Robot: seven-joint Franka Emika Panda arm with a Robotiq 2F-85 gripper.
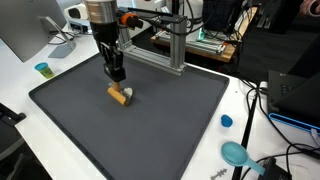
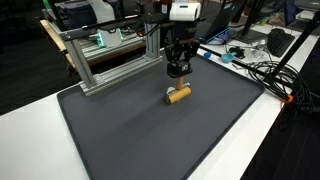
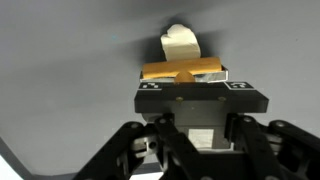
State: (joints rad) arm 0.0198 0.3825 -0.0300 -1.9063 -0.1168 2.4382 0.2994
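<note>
A short tan wooden roller (image 1: 121,96) with a pale cream lump beside it sits low on the dark grey mat (image 1: 170,130), and it shows in both exterior views (image 2: 178,95). My gripper (image 1: 118,82) comes straight down onto it from above (image 2: 177,78). In the wrist view the gripper (image 3: 182,74) has its jaws closed on the roller's upright handle, and the cream lump lies beyond the roller. I cannot tell whether the roller rests on the mat or hangs just above it.
An aluminium frame (image 1: 170,45) stands at the mat's far edge (image 2: 110,60). On the white table are a small blue cap (image 1: 226,121), a teal scoop (image 1: 236,153), a small blue-topped cup (image 1: 42,69), and cables and electronics (image 2: 255,60).
</note>
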